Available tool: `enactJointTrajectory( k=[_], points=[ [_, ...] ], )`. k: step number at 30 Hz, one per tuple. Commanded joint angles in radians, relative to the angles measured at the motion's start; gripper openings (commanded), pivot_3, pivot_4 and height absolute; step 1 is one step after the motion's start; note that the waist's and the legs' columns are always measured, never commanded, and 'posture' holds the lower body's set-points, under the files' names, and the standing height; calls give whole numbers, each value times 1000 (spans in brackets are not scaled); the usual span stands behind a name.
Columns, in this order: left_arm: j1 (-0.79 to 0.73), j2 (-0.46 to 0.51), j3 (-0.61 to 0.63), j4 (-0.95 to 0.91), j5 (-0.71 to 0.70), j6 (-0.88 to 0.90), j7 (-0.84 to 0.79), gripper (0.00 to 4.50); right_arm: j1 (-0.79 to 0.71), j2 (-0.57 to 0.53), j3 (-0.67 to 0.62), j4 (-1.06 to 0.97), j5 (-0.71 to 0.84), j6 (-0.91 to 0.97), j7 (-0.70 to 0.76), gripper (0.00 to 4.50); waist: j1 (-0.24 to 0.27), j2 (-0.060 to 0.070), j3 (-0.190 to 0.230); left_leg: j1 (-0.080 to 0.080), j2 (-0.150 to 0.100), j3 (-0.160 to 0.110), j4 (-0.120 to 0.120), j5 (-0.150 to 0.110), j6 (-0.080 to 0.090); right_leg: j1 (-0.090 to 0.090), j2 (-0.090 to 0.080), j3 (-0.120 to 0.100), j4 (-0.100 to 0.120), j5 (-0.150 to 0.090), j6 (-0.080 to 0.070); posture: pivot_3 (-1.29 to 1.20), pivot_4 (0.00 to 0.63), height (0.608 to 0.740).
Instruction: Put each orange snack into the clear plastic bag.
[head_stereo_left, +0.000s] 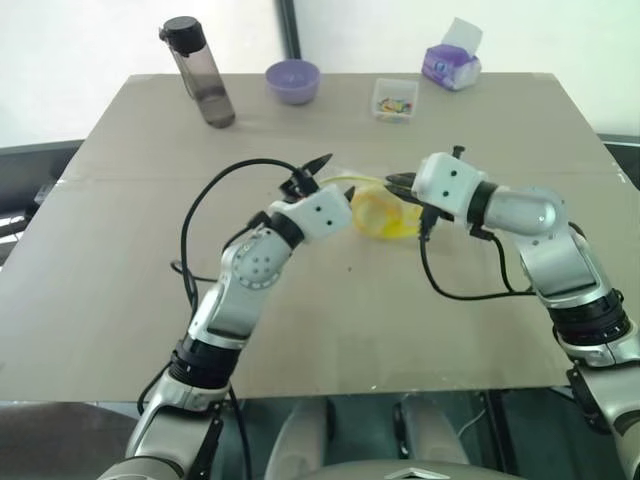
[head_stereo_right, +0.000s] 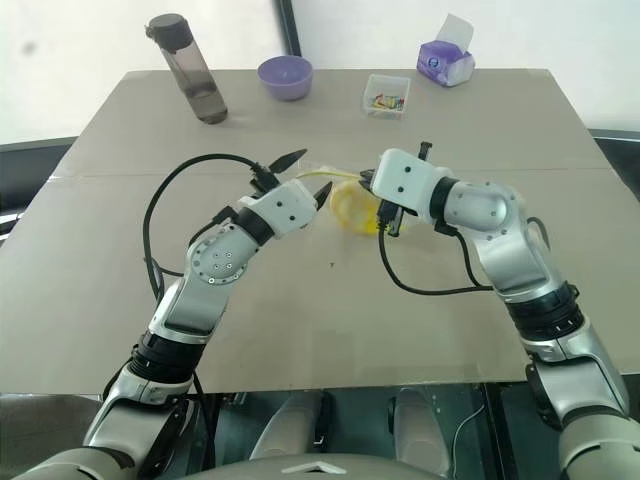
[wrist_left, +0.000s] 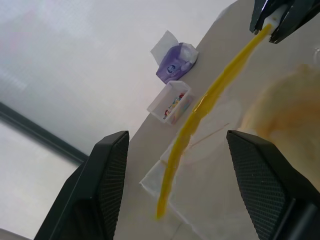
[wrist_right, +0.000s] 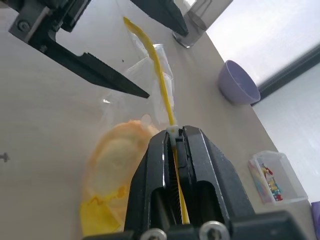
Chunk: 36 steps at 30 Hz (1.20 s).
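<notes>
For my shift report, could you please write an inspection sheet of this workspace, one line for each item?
Surface: brown table, flat.
Job's things: orange snack already inside the clear plastic bag, lifted between the grippers.
Clutter: water bottle, purple bowl, small clear box, tissue pack along the far edge.
Grippers: left gripper open beside the bag's seal strip; right gripper shut on that strip.
Cables: black cables loop from both wrists.
Surroundings: bright wall behind.

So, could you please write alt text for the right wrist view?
The right gripper is shut on the yellow seal strip of the clear plastic bag, with the orange snack inside. The open left gripper is just beyond the bag.
</notes>
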Motion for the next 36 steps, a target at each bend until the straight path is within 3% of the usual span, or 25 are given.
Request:
enactJointTrajectory(
  k=[1,6,9,10,16,22,23,25,28,36],
  points=[
    [-5,0,4,-23,-8,-18,-10,3307,0,3,-9,-50,15,7,4,0,0,0,0,0,0,0,0,0,0,0,0,0,0,0,0,0,150,740],
    [-6,-7,3,-26,-8,-17,-13,1090,0,4,-5,-41,11,2,3,0,0,0,0,0,0,0,0,0,0,0,0,0,0,0,0,0,150,740],
    [-1,-7,5,-22,-4,-14,-11,61,-1,5,-4,-41,11,-1,4,0,0,0,0,0,0,0,0,0,0,0,0,0,0,0,0,0,150,740],
    [1,-7,6,-22,-3,-14,-11,61,-2,2,-2,-43,13,0,11,0,0,0,0,0,0,0,0,0,0,0,0,0,0,0,0,0,150,740],
    [4,-10,8,-23,-3,-12,-9,0,-3,10,-5,-39,11,-14,0,2160,0,0,0,0,0,0,0,0,0,0,0,0,0,0,0,0,150,740],
    [8,-7,9,-19,-3,-13,-10,0,-5,15,-10,-39,13,-14,-5,2160,0,0,0,0,0,0,0,0,0,0,0,0,0,0,0,0,150,740],
    [9,-6,9,-19,-2,-14,-10,0,-5,15,-10,-39,13,-14,-5,1759,0,0,0,0,0,0,0,0,0,0,0,0,0,0,0,0,150,740],
    [8,-6,10,-16,-2,-14,-9,0,-4,13,-10,-38,10,-15,-6,1408,0,0,0,0,0,0,0,0,0,0,0,0,0,0,0,0,150,740],
    [10,-6,9,-17,-3,-15,-9,0,-1,11,-9,-39,7,-13,-7,51,0,0,0,0,0,0,0,0,0,0,0,0,0,0,0,0,150,740],
    [11,-3,8,-13,0,-19,-10,0,0,12,-7,-35,1,-13,-12,51,0,0,0,0,0,0,0,0,0,0,0,0,0,0,0,0,150,740]
  ],
)
